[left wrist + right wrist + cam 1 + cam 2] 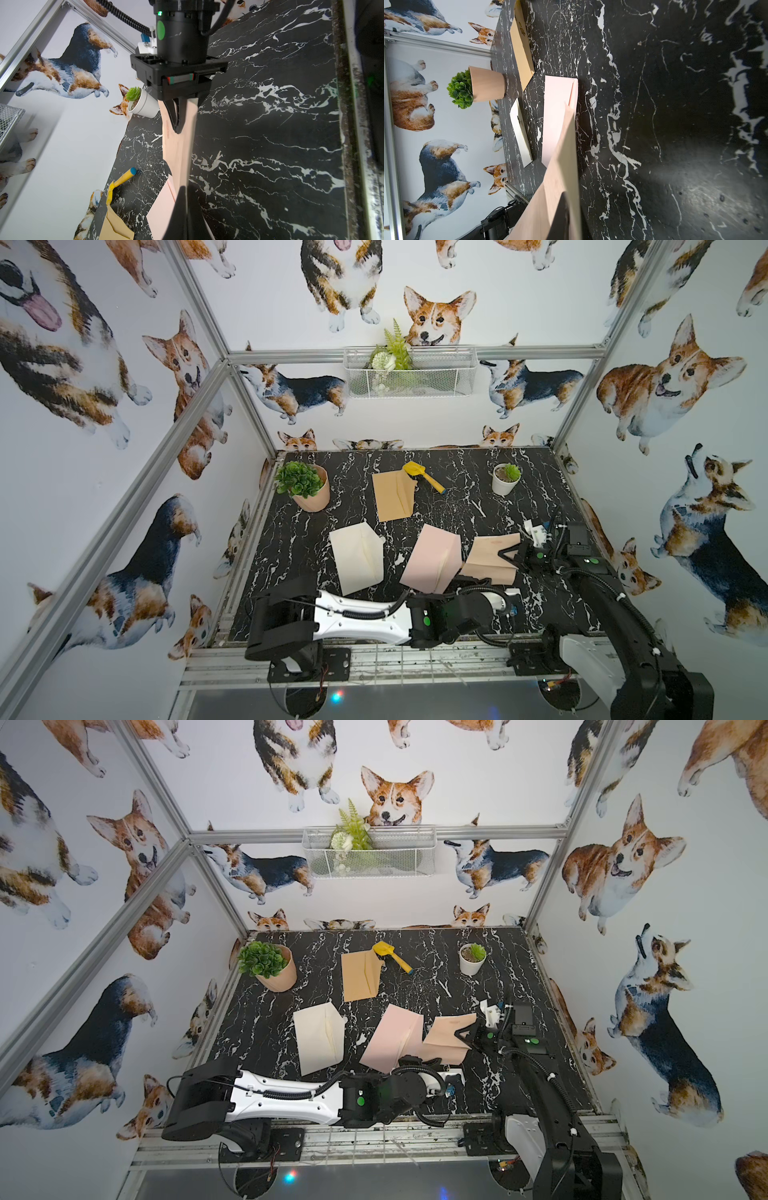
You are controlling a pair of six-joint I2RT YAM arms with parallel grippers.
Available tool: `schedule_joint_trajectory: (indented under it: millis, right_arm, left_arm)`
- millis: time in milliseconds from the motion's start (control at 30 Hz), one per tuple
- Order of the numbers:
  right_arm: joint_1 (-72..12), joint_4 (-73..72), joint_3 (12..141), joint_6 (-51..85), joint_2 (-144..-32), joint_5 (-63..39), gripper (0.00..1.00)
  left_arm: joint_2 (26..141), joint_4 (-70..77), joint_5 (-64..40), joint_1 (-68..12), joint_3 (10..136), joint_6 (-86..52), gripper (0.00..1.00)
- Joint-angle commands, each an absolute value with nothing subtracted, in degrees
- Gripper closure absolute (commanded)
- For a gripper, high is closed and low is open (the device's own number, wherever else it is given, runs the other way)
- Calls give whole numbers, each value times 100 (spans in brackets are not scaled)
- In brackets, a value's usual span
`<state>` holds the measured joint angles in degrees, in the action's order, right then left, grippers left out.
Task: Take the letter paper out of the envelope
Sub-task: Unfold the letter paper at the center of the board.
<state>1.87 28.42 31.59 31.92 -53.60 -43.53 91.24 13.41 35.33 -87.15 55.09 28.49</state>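
Note:
A pink envelope (432, 558) lies on the black marble table, near the front right in both top views. The peach letter paper (490, 556) is to its right and is lifted off the table. My right gripper (505, 553) is shut on the paper's right edge, also seen in the left wrist view (178, 124). My left gripper (185, 191) is shut on the paper's near edge. In the right wrist view, the paper (560, 155) is held up in front of the envelope (558, 108).
A cream envelope (359, 558) lies left of the pink one, with a tan envelope (392, 495) and a yellow shovel (424, 477) behind. A peach pot plant (307, 487) stands back left, a small white pot (506, 479) back right. A wire basket (409, 371) hangs on the rear wall.

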Motion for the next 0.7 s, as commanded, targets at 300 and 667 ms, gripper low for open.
schedule_joint_trajectory:
  millis: [300, 667]
  right_arm:
    - [198, 2522, 3597, 3076, -5590, -4000, 100]
    - [193, 2564, 3665, 3121, -5512, -3887, 100]
  left_arm:
    - [8989, 1504, 3821, -8955, 5082, 2398, 100]
    - [9097, 1667, 4004, -9210, 4967, 2226, 95]
